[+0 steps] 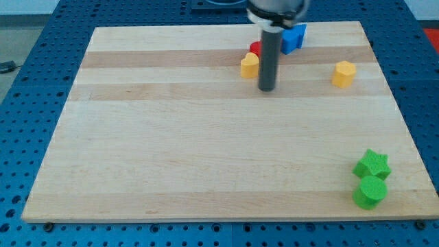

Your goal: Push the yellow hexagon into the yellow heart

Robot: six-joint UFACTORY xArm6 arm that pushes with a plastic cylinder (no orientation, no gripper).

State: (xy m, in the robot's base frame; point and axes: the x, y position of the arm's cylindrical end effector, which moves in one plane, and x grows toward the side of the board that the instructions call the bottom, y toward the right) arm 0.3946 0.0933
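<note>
The yellow hexagon (pixel 344 73) lies on the wooden board (pixel 206 151) near the view's upper right. The yellow heart (pixel 249 65) lies near the top centre, touching a red block (pixel 255 48) just above it. My tip (pixel 267 88) rests on the board just right of and slightly below the yellow heart, well to the left of the yellow hexagon. The rod hides part of the red block.
A blue block (pixel 294 37) sits at the top edge, right of the rod. A green star (pixel 372 165) and a green cylinder (pixel 370 192) sit together at the lower right corner. Blue perforated table surrounds the board.
</note>
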